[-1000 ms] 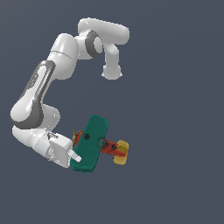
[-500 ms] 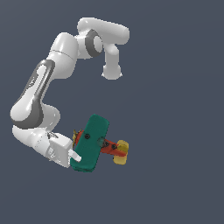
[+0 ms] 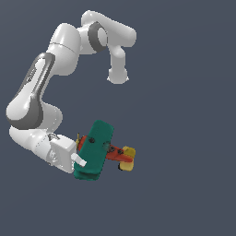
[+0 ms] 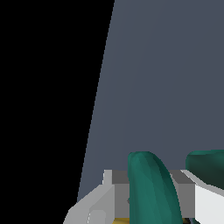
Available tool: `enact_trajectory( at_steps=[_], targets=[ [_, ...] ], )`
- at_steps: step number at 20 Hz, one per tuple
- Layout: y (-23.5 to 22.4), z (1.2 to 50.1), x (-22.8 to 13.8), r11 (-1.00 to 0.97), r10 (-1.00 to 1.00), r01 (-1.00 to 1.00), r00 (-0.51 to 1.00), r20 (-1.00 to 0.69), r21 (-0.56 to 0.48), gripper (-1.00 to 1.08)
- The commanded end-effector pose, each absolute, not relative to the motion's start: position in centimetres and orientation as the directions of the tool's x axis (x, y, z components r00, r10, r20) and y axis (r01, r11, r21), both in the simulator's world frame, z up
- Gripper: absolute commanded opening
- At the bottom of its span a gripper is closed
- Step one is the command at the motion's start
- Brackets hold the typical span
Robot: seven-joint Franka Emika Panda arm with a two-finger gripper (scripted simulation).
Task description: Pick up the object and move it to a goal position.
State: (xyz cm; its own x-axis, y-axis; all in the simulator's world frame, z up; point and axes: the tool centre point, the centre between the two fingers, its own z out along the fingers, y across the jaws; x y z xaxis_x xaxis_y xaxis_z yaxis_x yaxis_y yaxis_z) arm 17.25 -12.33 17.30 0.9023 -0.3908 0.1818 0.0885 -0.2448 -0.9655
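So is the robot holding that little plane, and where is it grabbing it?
It looks so: the gripper is closed around the toy biplane at its teal wings, near the nose end. The exact contact is partly hidden.

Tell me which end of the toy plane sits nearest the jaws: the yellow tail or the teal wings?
The teal wings: they sit right against the gripper, while the yellow tail points away toward the exterior view's right.

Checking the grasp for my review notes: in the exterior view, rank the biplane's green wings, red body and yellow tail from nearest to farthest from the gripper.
1. Green wings, right at the gripper.
2. Red body, toward the exterior view's right.
3. Yellow tail, farthest right.
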Motion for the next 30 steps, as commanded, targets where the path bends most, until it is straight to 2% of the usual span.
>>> enact_trajectory(
  at_steps=[1,30],
  targets=[
    [-12.0,19.3,17.2,-0.246,-0.391,0.094,0.901,0.188,-0.965,-1.0],
    [-6.3,50.4,13.8,-0.246,-0.391,0.095,0.901,0.189,-0.964,-1.0]
  ],
)
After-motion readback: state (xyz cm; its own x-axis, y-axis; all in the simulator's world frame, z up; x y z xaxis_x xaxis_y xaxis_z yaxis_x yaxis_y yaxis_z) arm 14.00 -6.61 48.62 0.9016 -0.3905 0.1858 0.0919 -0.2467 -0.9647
